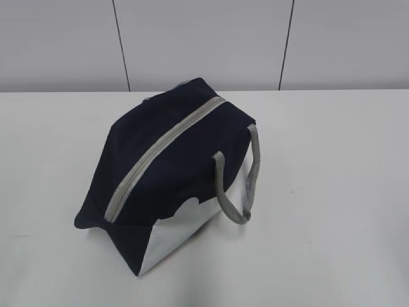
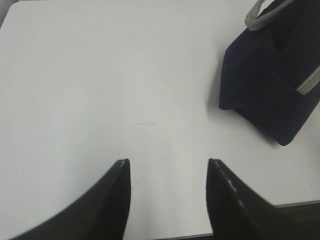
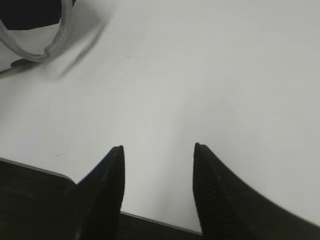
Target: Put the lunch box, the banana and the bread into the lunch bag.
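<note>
White tabletop (image 1: pixel 332 192) carries the navy-blue fabric lunch bag (image 1: pixel 172 147) with white lower panel at its middle, grey zipper (image 1: pixel 163 155) closed, grey strap handle (image 1: pixel 239 179) drooping. Left gripper (image 2: pixel 169 167) and right gripper (image 3: pixel 158 152) hover over bare table, jaws apart, holding nothing.

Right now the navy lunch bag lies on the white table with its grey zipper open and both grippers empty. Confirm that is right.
Not quite: the grey zipper is closed along the top of the lunch bag, as the exterior view shows. The rest holds: the bag lies on the white table, and the left gripper and right gripper are open and empty.
</note>
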{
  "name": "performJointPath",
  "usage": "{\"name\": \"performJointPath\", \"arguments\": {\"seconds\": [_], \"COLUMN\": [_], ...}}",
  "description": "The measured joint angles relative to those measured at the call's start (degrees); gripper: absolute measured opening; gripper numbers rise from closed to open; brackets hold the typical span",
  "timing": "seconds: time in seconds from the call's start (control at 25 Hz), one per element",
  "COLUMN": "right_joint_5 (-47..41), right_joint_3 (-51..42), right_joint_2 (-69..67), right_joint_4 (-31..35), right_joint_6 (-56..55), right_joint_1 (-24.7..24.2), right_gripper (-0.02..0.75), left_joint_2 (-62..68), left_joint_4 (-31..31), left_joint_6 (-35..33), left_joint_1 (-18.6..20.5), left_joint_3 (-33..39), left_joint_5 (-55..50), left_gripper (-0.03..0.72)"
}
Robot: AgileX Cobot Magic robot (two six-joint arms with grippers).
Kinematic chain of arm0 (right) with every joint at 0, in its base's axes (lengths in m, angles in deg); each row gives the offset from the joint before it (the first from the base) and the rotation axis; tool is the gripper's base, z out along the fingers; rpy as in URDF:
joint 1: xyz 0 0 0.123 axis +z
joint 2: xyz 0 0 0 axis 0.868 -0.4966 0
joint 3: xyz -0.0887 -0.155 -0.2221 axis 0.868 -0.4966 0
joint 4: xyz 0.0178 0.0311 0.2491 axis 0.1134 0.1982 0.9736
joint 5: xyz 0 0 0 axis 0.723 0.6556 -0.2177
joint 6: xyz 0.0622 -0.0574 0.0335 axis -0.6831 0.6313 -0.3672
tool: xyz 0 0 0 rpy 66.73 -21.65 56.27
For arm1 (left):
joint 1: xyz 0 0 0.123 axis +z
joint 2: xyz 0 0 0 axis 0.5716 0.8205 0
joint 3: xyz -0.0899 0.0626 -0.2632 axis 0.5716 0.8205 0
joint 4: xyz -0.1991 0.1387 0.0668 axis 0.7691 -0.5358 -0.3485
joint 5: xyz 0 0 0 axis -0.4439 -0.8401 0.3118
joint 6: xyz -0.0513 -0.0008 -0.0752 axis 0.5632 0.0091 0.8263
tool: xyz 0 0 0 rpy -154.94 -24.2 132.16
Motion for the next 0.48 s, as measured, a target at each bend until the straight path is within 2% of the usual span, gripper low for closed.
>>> {"name": "performJointPath", "arguments": {"seconds": [0.48], "right_joint_5": [0.05], "right_joint_3": [0.00], "right_joint_2": [0.00], "right_joint_4": [-0.10], "right_joint_6": [0.00], "right_joint_1": [-0.83], "right_gripper": [0.351], "left_joint_2": [0.00], "left_joint_4": [0.00], "left_joint_6": [0.02], "left_joint_1": [0.24], "left_joint_3": [0.00], "left_joint_5": [0.00], "left_gripper": [0.372]}}
